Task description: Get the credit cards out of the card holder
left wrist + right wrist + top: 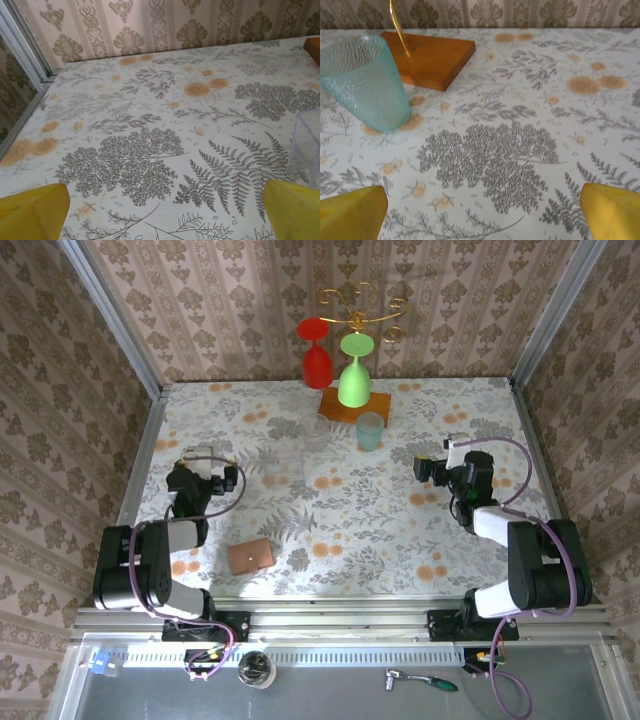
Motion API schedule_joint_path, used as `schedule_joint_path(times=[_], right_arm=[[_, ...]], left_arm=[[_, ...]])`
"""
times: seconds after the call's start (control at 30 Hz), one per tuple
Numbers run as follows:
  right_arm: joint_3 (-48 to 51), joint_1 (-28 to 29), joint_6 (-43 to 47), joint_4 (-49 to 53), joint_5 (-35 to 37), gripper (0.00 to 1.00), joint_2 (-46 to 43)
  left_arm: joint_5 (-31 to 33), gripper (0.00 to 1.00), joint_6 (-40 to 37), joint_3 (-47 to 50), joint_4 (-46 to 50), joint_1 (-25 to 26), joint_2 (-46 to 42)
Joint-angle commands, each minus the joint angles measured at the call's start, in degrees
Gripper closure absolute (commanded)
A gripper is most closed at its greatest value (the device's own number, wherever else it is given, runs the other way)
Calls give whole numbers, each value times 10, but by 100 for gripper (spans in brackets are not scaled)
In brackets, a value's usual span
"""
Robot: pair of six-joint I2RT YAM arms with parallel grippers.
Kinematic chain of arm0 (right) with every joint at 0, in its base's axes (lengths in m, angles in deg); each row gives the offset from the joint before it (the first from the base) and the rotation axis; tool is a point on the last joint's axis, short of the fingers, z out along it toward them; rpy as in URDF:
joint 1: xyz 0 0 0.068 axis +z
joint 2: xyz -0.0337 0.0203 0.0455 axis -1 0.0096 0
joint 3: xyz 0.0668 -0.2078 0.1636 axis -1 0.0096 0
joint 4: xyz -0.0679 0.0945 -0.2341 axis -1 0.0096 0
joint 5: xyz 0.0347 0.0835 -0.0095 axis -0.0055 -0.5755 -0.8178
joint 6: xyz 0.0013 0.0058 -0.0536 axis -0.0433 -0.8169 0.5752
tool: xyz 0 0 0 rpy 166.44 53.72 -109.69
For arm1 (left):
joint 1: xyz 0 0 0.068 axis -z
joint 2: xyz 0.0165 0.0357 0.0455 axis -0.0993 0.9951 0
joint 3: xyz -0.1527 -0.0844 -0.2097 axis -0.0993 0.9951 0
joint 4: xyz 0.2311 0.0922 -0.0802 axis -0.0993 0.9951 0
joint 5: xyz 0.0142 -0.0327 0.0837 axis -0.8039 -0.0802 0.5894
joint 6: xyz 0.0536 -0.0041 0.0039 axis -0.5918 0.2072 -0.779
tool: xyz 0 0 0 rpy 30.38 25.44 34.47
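Okay, we see the small flat tan-brown leather card holder [250, 556] lying folded shut, tan outside up, on the floral-patterned table surface [340, 515]; it sits near the near edge, left of centre. The left gripper [203, 458] is toward the left edge, farther back, well apart from the card holder; its yellow fingertips [35, 212] are spread wide, released, with bare surface between them. The right gripper [430, 468] is toward the right edge; claw likewise released, grasping nothing. Ahead of it we see a translucent teal textured cup [362, 82] upright just beside an orange-brown wooden block [432, 57], toward the far edge.
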Motion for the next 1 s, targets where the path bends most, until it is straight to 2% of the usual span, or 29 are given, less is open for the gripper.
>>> schedule_joint_path(times=[0.0, 0.2, 0.3, 0.4, 0.57, 0.67, 0.83, 0.97], right_arm=[[-12, 8, -1, 64, 29, 0, -40], [-38, 14, -13, 168, 46, 0, -90], [-51, 22, -26, 216, 51, 0, -111], [-56, 30, -37, 249, 58, 0, -133], [-56, 39, -58, 289, 61, 0, -172], [-55, 45, -64, 311, 67, 0, -189], [-49, 51, -72, 326, 66, 0, -202], [-44, 52, -69, 334, 68, 0, -206]], left_arm=[[59, 0, -3, -20, 73, 18, -31], [119, 0, -10, -67, 184, 55, -76], [169, 0, 21, -105, 256, 69, -88], [179, 0, 50, -150, 333, 77, -88], [174, 0, 118, -220, 441, 90, -70], [139, 0, 164, -266, 508, 91, -50], [135, 0, 254, -301, 571, 90, -19], [93, 0, 279, -326, 609, 87, 21]])
